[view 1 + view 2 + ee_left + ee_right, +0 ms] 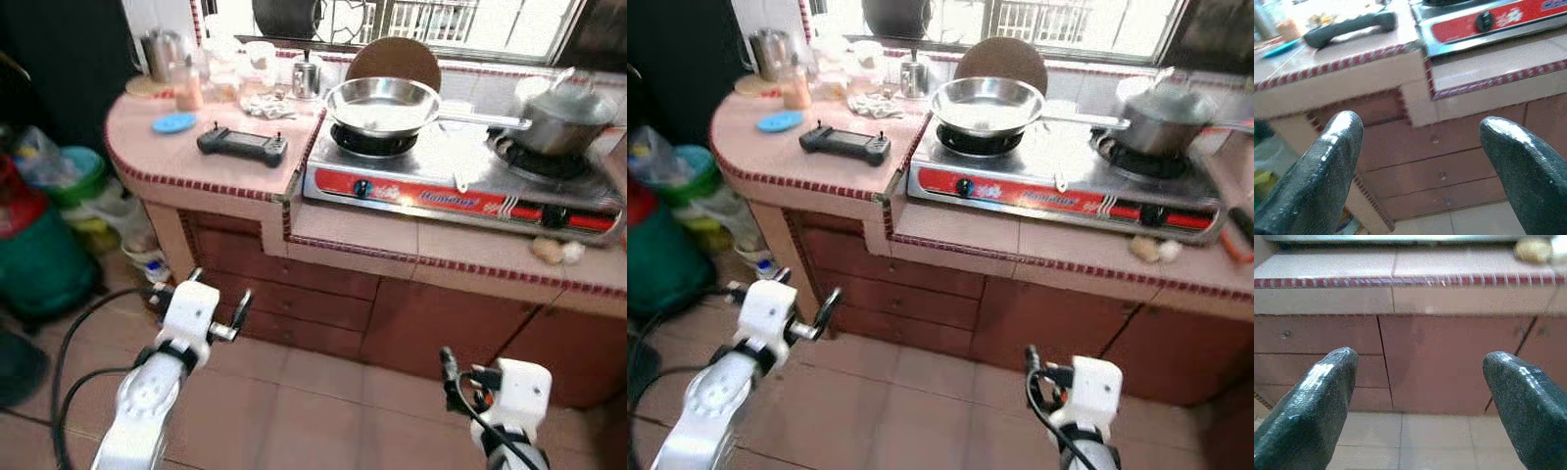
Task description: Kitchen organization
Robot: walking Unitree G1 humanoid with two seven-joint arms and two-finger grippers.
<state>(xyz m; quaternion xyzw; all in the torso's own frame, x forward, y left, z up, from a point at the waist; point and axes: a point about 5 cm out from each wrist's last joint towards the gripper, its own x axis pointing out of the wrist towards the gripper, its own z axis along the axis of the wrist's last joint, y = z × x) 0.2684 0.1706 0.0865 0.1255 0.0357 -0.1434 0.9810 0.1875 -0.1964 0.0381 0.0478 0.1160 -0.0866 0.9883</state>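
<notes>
I hold both the left pincer (1418, 161) and right pincer (1420, 396) open and empty, low before the pink tiled surface (353, 230); lifting carelessly could clip its edge or the black handheld controller (242, 144).

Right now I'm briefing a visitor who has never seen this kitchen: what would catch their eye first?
The red-fronted gas stove on the tiled counter, with a shiny steel pan on its left burner and a lidded pot on its right. Next, the black handheld controller lying left of the stove. Below, the left gripper and right gripper hang open before the drawers.
</notes>
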